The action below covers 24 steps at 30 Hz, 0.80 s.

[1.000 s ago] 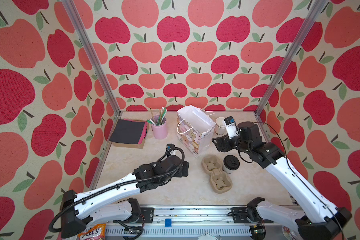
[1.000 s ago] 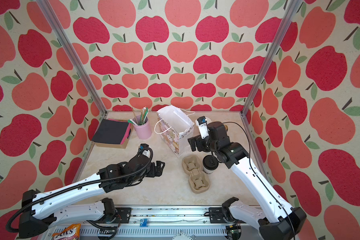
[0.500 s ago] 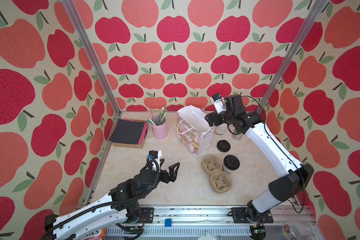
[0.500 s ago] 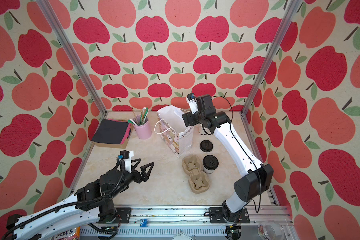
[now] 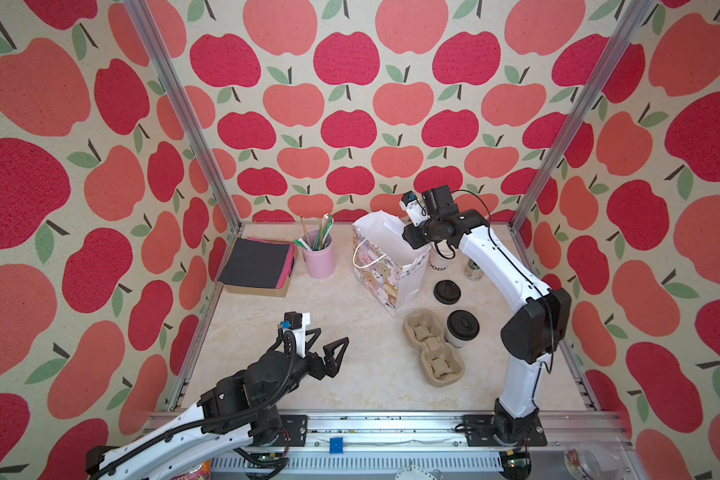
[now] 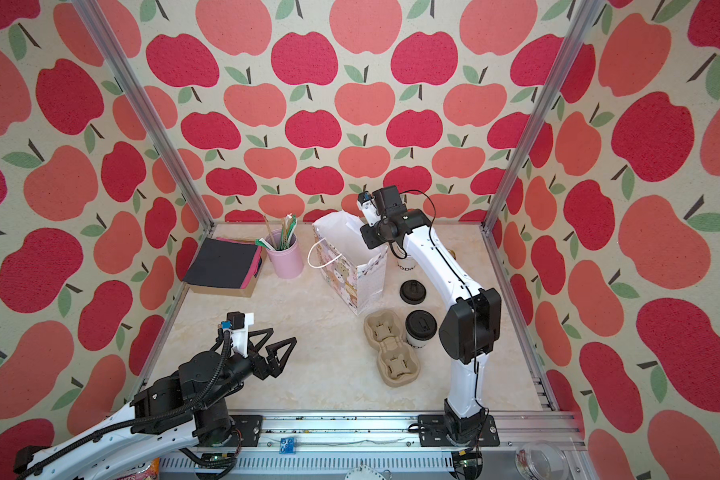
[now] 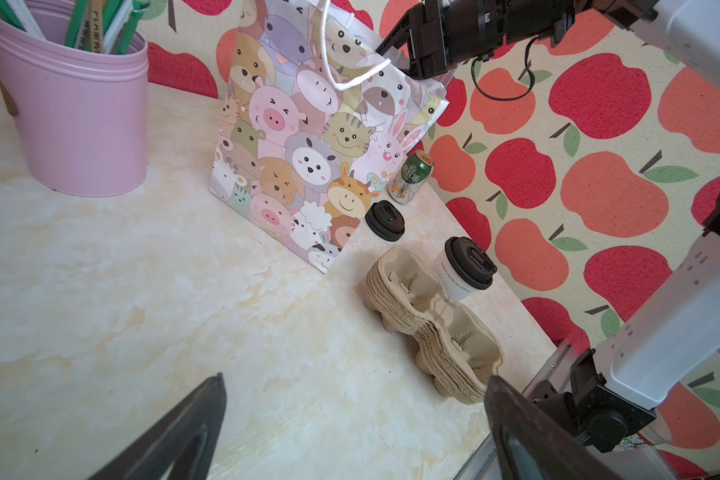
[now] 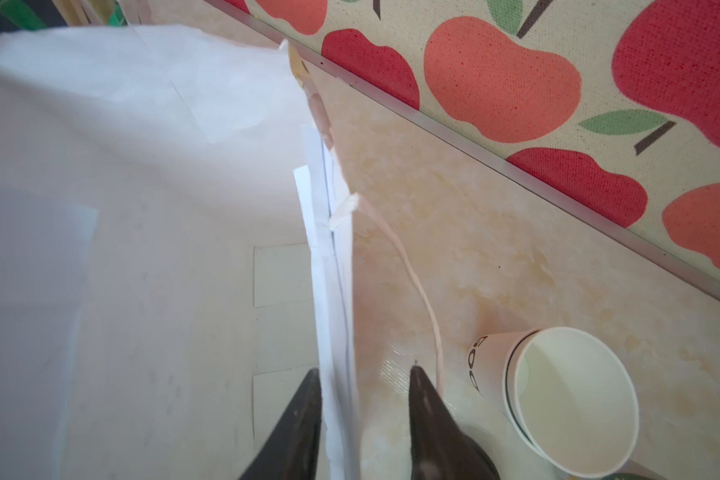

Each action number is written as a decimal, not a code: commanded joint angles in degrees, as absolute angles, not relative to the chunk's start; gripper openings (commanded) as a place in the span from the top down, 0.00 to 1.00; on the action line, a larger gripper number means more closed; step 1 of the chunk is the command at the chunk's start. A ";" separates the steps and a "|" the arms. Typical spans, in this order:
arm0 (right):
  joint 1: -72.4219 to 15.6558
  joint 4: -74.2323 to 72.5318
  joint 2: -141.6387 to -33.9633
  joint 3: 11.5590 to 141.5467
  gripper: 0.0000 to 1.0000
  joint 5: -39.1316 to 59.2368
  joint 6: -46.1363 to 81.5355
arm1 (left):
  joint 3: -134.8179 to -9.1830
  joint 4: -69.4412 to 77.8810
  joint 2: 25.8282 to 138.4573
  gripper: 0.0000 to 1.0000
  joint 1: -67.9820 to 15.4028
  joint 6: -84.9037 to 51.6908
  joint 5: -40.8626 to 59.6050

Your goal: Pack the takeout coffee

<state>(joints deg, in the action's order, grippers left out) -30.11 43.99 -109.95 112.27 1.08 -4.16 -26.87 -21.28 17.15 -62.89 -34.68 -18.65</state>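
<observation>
The takeout coffee, a white cup with a black sip lid, stands upright beside a stack of pulp cup carriers. An animal-print gift bag stands open behind them. My right gripper sits at the bag's right rim, its jaws narrowed, one inside and one outside the bag's side wall. A gap still shows beside the paper. My left gripper hovers wide open and empty over bare table at front left.
Nested lidless white cups and a green can stand right of the bag. Loose black lids lie by its corner. A pink pot of straws and a box of black napkins sit back left.
My right arm swung from beside the coffee back to the bag's rim, and its jaws narrowed around the bag wall. My left arm drew back toward the front left, still open.
</observation>
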 commanded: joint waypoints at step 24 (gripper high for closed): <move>-37.39 32.70 -90.87 100.00 1.00 5.64 8.01 | -34.99 -29.04 18.29 0.01 -62.93 -33.40 -23.99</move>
<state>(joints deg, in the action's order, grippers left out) -36.77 36.38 -93.91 102.06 4.23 4.21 -32.80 -26.52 18.79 -62.89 -34.83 -22.55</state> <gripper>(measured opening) 0.054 0.991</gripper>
